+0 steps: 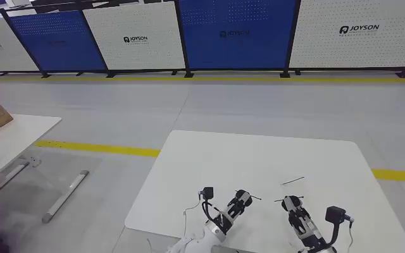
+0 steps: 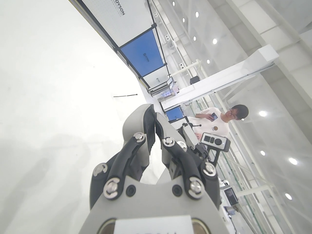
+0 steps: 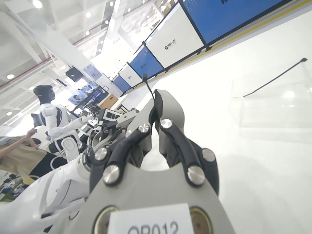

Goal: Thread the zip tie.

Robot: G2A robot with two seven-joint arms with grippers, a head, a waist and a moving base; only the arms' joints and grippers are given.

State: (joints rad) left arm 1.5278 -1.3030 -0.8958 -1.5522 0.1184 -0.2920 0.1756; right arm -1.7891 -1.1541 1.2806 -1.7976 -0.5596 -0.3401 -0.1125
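My right gripper (image 3: pixel 156 96) is shut on a black zip tie (image 3: pixel 147 82), whose head end sticks out past the fingertips. In the top view this gripper (image 1: pixel 290 202) is near the table's front edge, right of centre. My left gripper (image 2: pixel 154 113) is shut, and no tie shows between its pads in its own wrist view. In the top view it (image 1: pixel 243 197) sits a short way left of the right one, with a thin dark line across its tip; I cannot tell if that is held. A second, loose zip tie (image 1: pixel 292 181) (image 2: pixel 125 95) (image 3: pixel 275 79) lies across a clear plastic box on the table beyond the right gripper.
The white table (image 1: pixel 253 158) is bare apart from a clear plastic box and the loose tie. A faint clear box shape (image 3: pixel 268 113) shows around that tie in the right wrist view. Blue and white partition panels (image 1: pixel 234 31) stand far behind the table.
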